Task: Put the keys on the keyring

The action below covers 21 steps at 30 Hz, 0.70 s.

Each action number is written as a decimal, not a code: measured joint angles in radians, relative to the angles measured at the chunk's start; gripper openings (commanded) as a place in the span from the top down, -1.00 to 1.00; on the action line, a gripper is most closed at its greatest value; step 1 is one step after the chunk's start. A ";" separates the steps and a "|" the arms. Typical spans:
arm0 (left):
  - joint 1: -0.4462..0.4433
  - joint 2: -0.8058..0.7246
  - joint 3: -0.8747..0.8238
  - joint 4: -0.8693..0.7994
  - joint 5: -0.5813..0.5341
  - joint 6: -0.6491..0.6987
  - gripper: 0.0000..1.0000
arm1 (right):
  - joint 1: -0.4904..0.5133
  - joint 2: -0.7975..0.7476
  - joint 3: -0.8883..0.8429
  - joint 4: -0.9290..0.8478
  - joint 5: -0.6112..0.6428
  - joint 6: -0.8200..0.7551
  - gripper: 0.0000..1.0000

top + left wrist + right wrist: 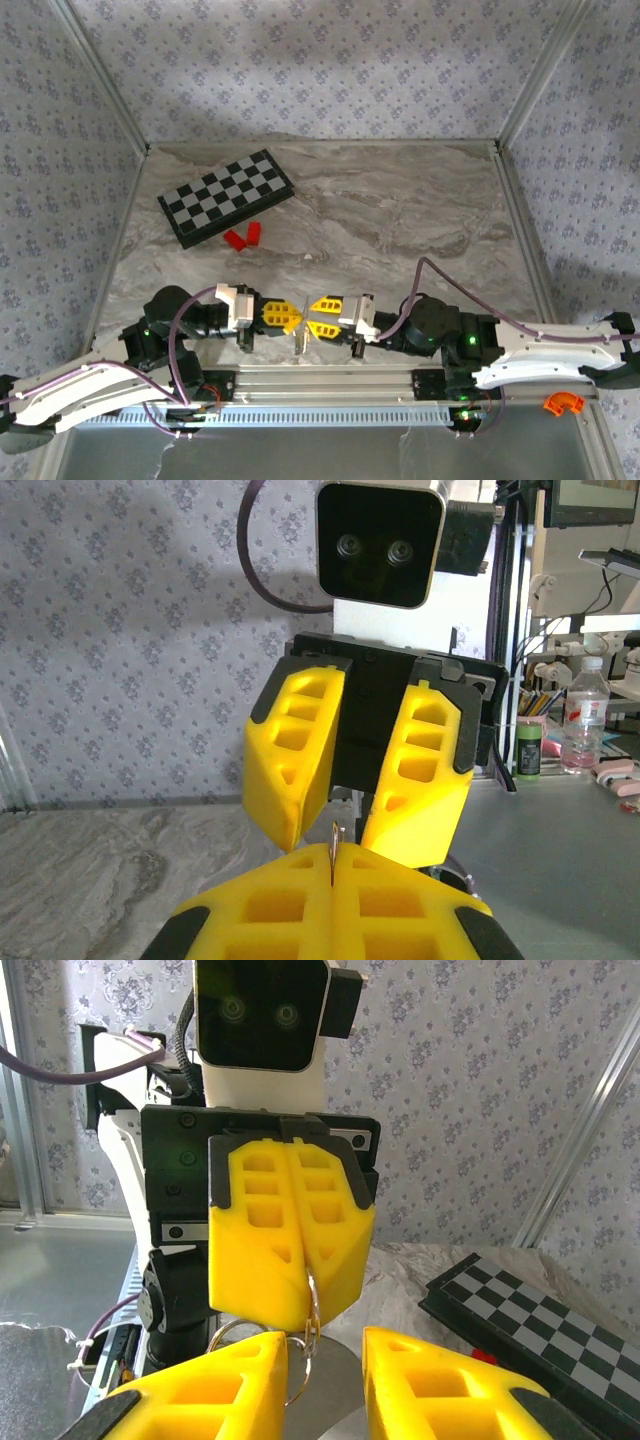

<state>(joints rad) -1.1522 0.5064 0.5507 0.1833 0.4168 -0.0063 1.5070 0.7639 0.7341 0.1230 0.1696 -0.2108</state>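
Note:
My left gripper (291, 317) and right gripper (316, 318) meet tip to tip high over the table's front edge. In the right wrist view the left gripper (306, 1312) is shut on a thin silvery keyring (313, 1298), seen edge-on, with more wire loops (303, 1375) dangling under it. My right gripper (325, 1348) stands open, its fingers either side of the dangling loops, which hang close to the left finger (235, 1375). In the left wrist view the ring's edge (333, 837) pokes out of the shut left gripper (333, 868). I cannot make out the keys among the loops.
A folded chessboard (225, 197) lies at the back left with two red blocks (243, 237) beside it. An orange piece (563, 402) sits by the right arm's base. Slanted frame posts (105, 80) bound the marble table (400, 215).

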 measured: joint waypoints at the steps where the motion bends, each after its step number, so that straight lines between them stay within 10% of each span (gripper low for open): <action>1: 0.000 0.000 0.000 0.000 0.003 0.000 1.00 | -0.002 0.002 0.000 0.000 0.000 0.000 0.47; 21: 0.000 0.007 0.013 -0.039 -0.007 0.013 1.00 | -0.035 0.019 0.010 -0.031 -0.050 0.026 0.97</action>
<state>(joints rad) -1.1519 0.5133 0.5636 0.1440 0.4099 0.0063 1.4723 0.7826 0.7441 0.0921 0.1196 -0.1852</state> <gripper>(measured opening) 0.045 0.058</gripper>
